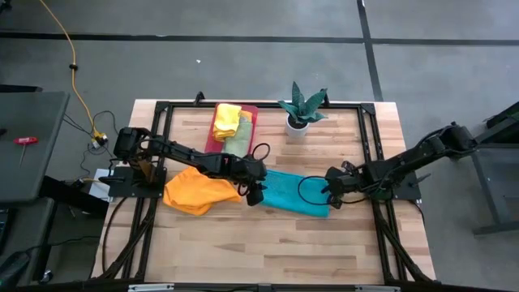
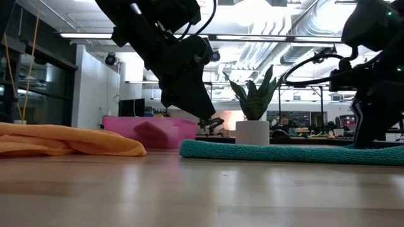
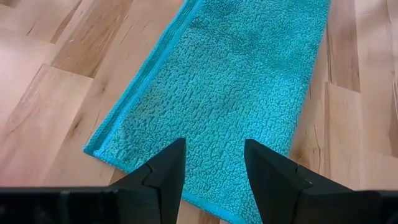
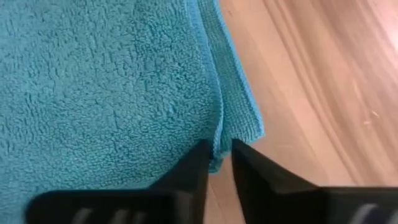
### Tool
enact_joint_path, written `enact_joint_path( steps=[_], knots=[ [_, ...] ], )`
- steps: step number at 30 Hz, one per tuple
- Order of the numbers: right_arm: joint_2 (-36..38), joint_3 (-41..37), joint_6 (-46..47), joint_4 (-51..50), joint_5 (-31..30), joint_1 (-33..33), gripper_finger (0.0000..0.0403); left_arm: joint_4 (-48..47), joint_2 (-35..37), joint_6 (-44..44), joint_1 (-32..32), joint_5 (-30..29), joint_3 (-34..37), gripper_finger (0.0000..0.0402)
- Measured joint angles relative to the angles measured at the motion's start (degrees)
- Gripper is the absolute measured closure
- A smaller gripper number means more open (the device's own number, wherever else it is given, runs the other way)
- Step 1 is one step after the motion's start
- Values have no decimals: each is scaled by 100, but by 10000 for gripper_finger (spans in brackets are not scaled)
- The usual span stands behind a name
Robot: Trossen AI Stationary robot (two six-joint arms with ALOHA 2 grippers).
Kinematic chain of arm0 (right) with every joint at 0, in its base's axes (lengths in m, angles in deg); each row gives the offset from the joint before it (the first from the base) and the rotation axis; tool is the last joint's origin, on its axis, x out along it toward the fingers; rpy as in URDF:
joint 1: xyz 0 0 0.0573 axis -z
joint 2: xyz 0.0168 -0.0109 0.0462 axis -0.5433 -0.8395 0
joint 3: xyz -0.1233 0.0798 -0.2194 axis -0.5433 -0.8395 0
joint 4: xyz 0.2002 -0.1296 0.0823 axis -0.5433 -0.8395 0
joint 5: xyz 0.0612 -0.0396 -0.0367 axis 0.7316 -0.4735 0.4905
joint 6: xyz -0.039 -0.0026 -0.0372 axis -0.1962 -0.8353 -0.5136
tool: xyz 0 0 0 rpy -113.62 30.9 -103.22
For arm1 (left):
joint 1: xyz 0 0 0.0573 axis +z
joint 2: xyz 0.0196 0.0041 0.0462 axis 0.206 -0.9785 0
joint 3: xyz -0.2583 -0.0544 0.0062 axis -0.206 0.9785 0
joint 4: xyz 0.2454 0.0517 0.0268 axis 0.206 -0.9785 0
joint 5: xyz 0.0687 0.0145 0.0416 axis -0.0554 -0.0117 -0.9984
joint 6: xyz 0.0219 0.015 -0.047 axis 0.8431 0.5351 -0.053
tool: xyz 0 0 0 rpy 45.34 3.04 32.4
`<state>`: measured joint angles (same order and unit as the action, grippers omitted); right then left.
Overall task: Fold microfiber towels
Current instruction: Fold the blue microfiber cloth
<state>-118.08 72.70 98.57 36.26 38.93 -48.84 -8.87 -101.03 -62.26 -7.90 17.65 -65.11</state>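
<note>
- Looking down from the high view, the teal towel (image 1: 296,193) lies flat on the worktop (image 1: 268,243), half folded into a strip, with the left gripper (image 1: 255,195) at one short end and the right gripper (image 1: 331,197) at the other. The orange towel (image 1: 197,192) sits crumpled just to the left of the left fingers, and folded yellow and light green towels (image 1: 231,126) rest in the pink tray (image 1: 251,113), well beyond both. A good fold needs both ends lifted together, so neither arm should rise alone.
- From the low view, the teal towel (image 2: 290,151) lies flat and low; the left gripper (image 2: 211,123) hangs just above its left end and the right gripper (image 2: 366,142) reaches down to its right end. The orange towel (image 2: 69,142) lies clear of the fold line.
- In the left wrist view, the left fingers (image 3: 165,171) stand apart, holding nothing, poised over the towel's short edge (image 3: 155,177). They want to come down astride that edge, near the hemmed corner, before closing.
- In the right wrist view, the right fingers (image 4: 193,168) are nearly together at the towel's corner (image 4: 239,124), seemingly pinching its hem; whether both layers are caught I cannot tell. The grip should take every layer, or the fold is likely to slip open when lifted.
</note>
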Motion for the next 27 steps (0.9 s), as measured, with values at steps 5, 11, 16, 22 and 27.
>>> enact_joint_path(
  steps=[5, 11, 16, 22, 27],
  knots=[
    [0, 117, -45, -145, -50, 252, 389, -4, 0, -40, -5, 2, 0, 249],
    [11, 350, -738, -139, -105, 561, 398, -11, 0, -42, -47, 2, 0, 249],
    [13, 377, -832, -370, -255, 741, 401, -45, 0, -70, -127, -51, 0, 249],
    [48, 369, -691, -685, -358, 951, 402, -48, 0, -130, -200, -103, 0, 249],
    [-76, 371, -1318, -192, -436, 1059, 402, -50, 0, -132, -219, -200, 2, 249]
  ],
)
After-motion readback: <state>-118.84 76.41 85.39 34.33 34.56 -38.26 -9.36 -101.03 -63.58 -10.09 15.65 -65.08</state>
